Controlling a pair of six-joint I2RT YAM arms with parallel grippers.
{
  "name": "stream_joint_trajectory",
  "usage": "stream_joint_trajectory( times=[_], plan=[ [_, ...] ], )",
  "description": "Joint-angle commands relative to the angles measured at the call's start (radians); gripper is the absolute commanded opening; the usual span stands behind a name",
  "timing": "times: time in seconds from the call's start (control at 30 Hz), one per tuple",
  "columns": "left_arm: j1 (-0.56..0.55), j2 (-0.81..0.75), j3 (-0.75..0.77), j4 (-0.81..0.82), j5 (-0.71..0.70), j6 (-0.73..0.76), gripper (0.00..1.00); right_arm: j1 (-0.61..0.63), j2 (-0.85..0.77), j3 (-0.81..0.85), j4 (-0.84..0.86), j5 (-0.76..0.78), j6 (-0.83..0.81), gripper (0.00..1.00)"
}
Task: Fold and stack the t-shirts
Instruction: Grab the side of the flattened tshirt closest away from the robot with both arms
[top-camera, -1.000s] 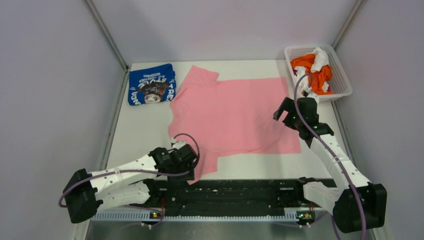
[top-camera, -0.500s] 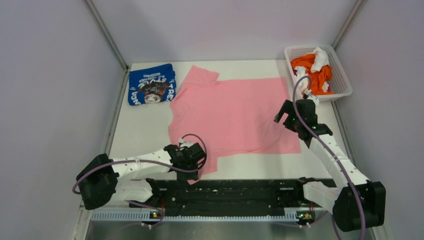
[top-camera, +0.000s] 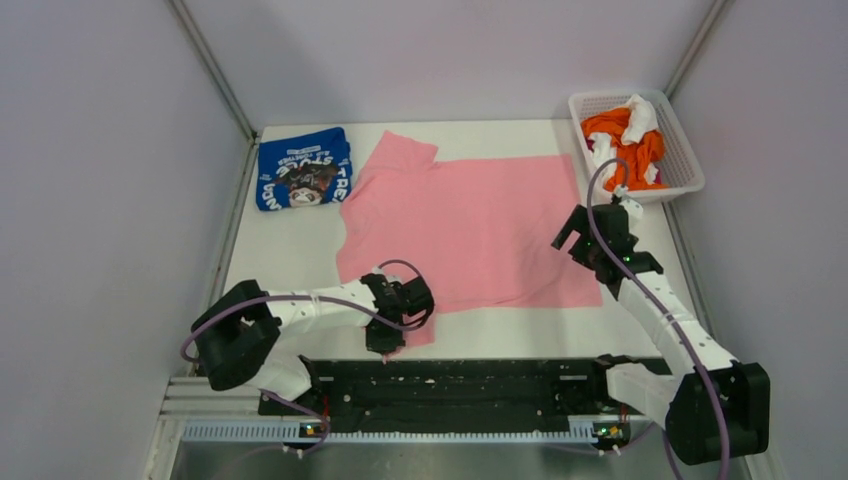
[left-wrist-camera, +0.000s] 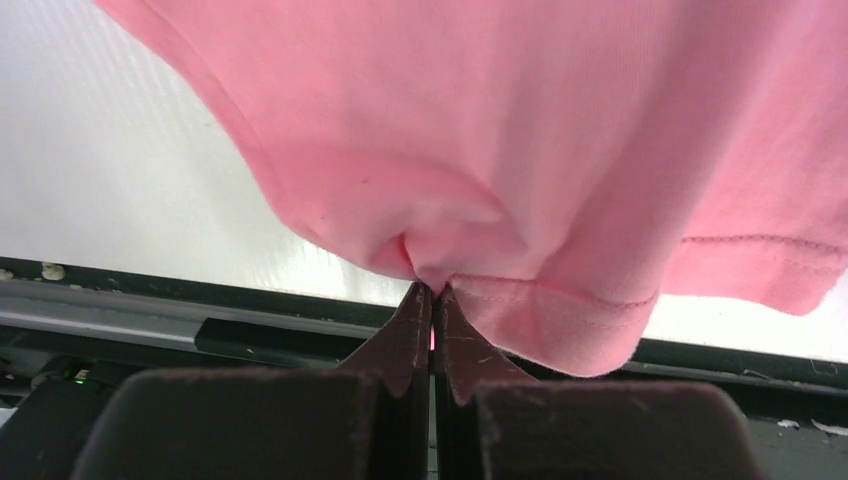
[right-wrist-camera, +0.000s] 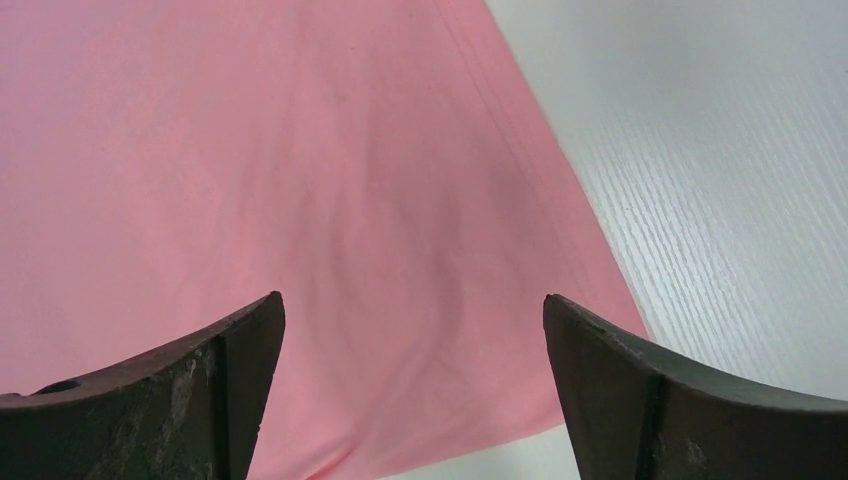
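Pink t-shirt (top-camera: 470, 225) lay flat; left claw (left-wrist-camera: 432, 292) pinched near sleeve, right claw (right-wrist-camera: 410, 305) wide. Sleeve fold in hand; next, probably carry inward.

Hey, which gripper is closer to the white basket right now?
Right. The right gripper hovers open just short of the basket; the left gripper, shut on the pink t-shirt, is far across, near-left.

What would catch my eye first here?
A big pink t-shirt lies spread across the middle of the table, and the left end effector is shut on its near sleeve at the front edge. The right end effector hangs wide open over the shirt's right side. A folded blue t-shirt sits at the far left, a white basket of orange and white cloth at the far right.
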Motion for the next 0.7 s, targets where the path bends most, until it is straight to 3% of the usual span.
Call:
stream_joint_trajectory(
  times=[0.0,0.2,0.43,0.67],
  plan=[
    [0.008,-0.023,0.0,-0.029,-0.124,0.002,0.0,-0.008,-0.051,-0.011,-0.009,0.058,0.061,0.99],
    [0.008,-0.075,-0.066,-0.006,-0.047,0.016,0.0,-0.009,-0.123,-0.07,-0.187,0.217,0.231,0.99],
    [0.009,-0.12,-0.112,0.032,0.01,0.029,0.0,-0.008,-0.285,-0.226,-0.265,0.206,0.298,0.97],
    [0.01,-0.118,-0.081,0.09,0.018,0.012,0.0,-0.009,-0.379,-0.357,-0.192,0.221,0.403,0.74]
  ],
)
